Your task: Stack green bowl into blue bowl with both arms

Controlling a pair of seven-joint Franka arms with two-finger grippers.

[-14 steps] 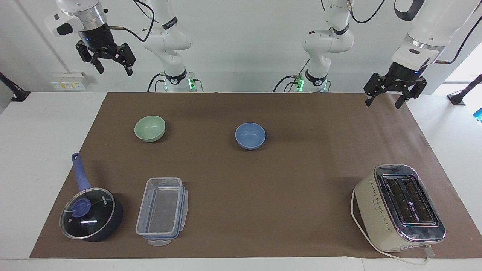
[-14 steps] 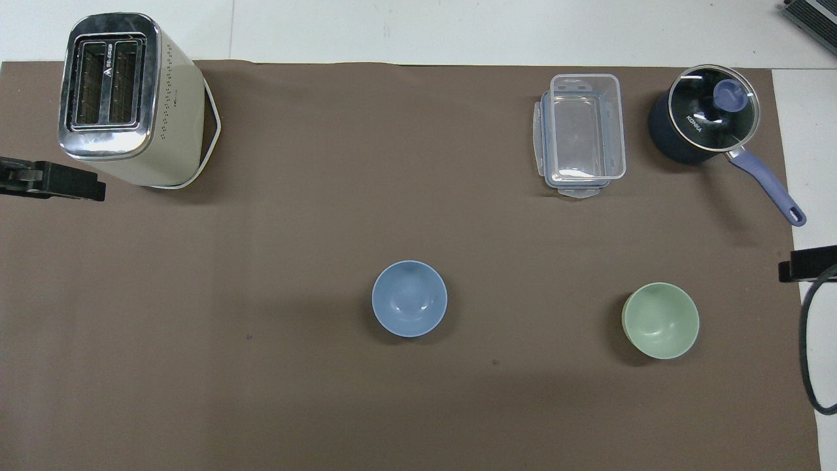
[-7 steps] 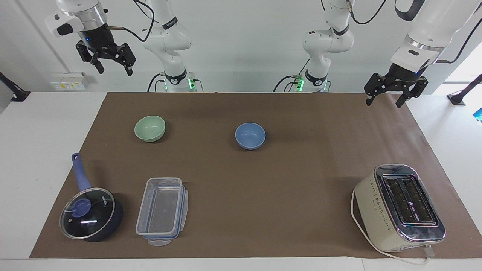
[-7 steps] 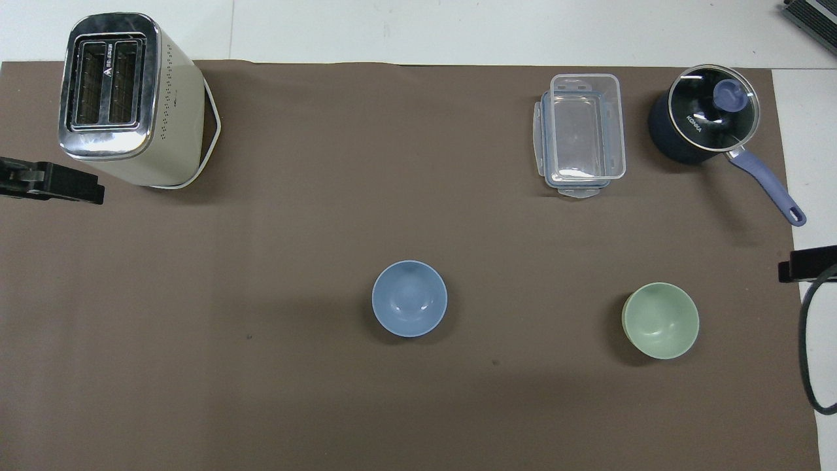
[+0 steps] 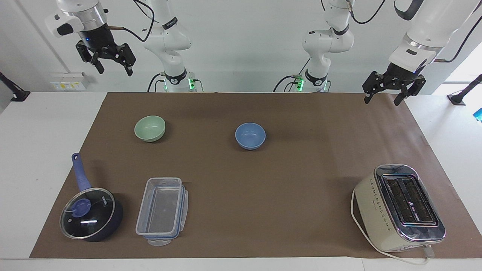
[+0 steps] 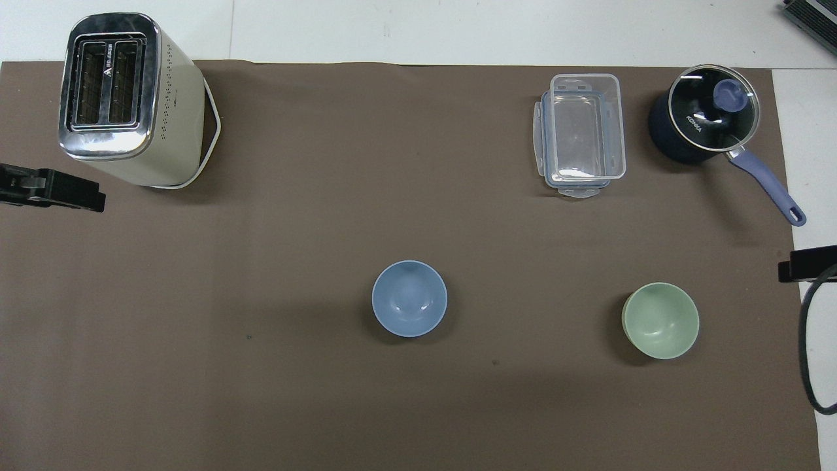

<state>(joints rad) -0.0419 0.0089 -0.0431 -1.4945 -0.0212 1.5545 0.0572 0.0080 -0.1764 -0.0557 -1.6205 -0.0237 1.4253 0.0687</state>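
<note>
The green bowl [image 5: 150,128] sits upright toward the right arm's end of the table, well apart from the blue bowl [image 5: 250,135] near the middle; it looks light, stiff and smooth, so a pinch over its rim seems surest. The right gripper [image 5: 106,59] hangs high, jaws open. The left gripper [image 5: 391,87], also open, has barely moved since a second ago; the bowls have not moved.

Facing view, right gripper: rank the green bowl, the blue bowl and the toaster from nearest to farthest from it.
The right gripper hangs open, raised near the right arm's end of the table.
1. green bowl, toward the right arm's end, close to the robots.
2. blue bowl, mid-table, beside the green bowl.
3. toaster, toward the left arm's end, farthest from the robots.
</note>
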